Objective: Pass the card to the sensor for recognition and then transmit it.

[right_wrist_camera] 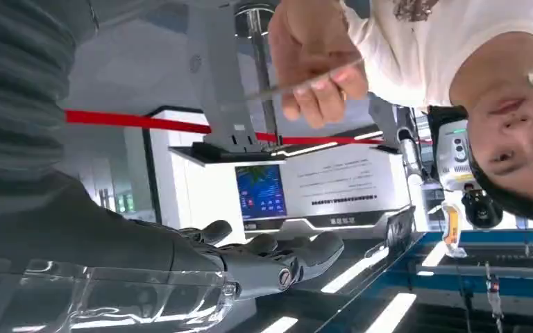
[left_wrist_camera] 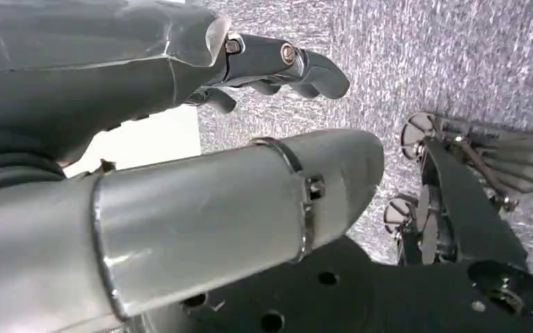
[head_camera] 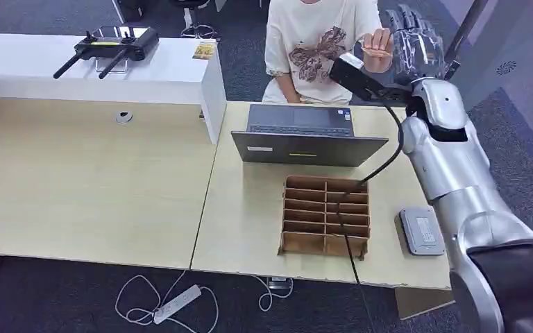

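A person in a cream shirt (head_camera: 317, 43) sits behind the desk and pinches a thin card (head_camera: 370, 47) between thumb and fingers. In the right wrist view the card (right_wrist_camera: 307, 84) is edge-on in that person's hand (right_wrist_camera: 312, 59). My right hand (head_camera: 417, 40) is raised right beside the person's hand, its fingers (right_wrist_camera: 277, 258) stretched out with nothing in them and a gap between them and the card. A flat grey sensor (head_camera: 421, 231) lies on the desk near my right arm. My left hand (left_wrist_camera: 250, 118) hangs over grey carpet, holding nothing.
An open laptop (head_camera: 305, 135) stands mid-desk, with a wooden compartment box (head_camera: 326, 216) in front of it and a black cable running across the box. A white counter (head_camera: 159, 73) at back left carries a black controller (head_camera: 114, 43). A power strip (head_camera: 177, 303) lies on the floor.
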Controlling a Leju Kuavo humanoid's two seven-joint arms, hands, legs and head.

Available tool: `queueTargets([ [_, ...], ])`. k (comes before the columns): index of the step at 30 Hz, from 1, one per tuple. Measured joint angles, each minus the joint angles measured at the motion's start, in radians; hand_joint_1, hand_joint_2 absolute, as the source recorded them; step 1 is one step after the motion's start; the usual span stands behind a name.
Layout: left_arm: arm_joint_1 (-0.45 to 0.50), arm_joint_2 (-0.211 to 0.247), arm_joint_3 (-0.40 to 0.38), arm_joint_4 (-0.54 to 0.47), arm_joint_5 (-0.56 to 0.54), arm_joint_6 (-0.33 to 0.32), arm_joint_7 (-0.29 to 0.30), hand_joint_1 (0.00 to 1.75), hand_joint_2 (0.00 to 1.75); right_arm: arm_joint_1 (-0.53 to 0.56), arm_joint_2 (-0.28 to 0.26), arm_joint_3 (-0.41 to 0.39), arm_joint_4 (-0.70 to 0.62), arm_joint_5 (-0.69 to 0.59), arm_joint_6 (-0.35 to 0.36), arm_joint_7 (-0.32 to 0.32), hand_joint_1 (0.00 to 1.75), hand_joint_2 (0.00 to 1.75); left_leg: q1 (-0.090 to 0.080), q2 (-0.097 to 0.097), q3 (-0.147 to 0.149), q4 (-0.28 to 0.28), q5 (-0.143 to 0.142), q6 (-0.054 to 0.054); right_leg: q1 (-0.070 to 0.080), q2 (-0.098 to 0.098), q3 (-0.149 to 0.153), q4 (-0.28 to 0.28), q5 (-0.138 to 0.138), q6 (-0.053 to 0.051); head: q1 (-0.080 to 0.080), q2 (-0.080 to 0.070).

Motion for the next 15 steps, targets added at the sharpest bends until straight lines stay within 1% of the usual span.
queueTargets([
  [4, 0.0, 0.005, 0.002, 0.0, 0.0, -0.002, 0.002, 0.0, 0.0, -0.033, 0.006, 0.011, 0.07, 0.014, -0.001, 0.01, 0.0, 1.75, 0.0, 0.0, 0.0, 0.0, 0.0, 0.0, 0.0, 0.0, 0.0, 0.0, 0.0, 0.0, 0.0, 0.0],
  [9, 0.0, 0.008, 0.002, 0.0, 0.0, -0.003, 0.002, 0.0, 0.0, -0.058, 0.006, 0.014, 0.124, 0.025, -0.01, 0.013, 0.0, 1.75, 0.0, 0.0, 0.0, 0.0, 0.0, 0.0, 0.0, 0.0, 0.0, 0.0, 0.0, 0.0, 0.0, 0.0],
  [15, 0.0, 0.009, 0.002, 0.0, 0.0, -0.005, 0.003, 0.0, 0.0, -0.063, 0.006, 0.014, 0.144, 0.026, -0.012, 0.013, 0.0, 1.75, 0.0, 0.0, 0.0, 0.001, 0.0, 0.0, 0.0, 0.0, 0.0, 0.0, 0.0, 0.0, 0.0, 0.0],
])
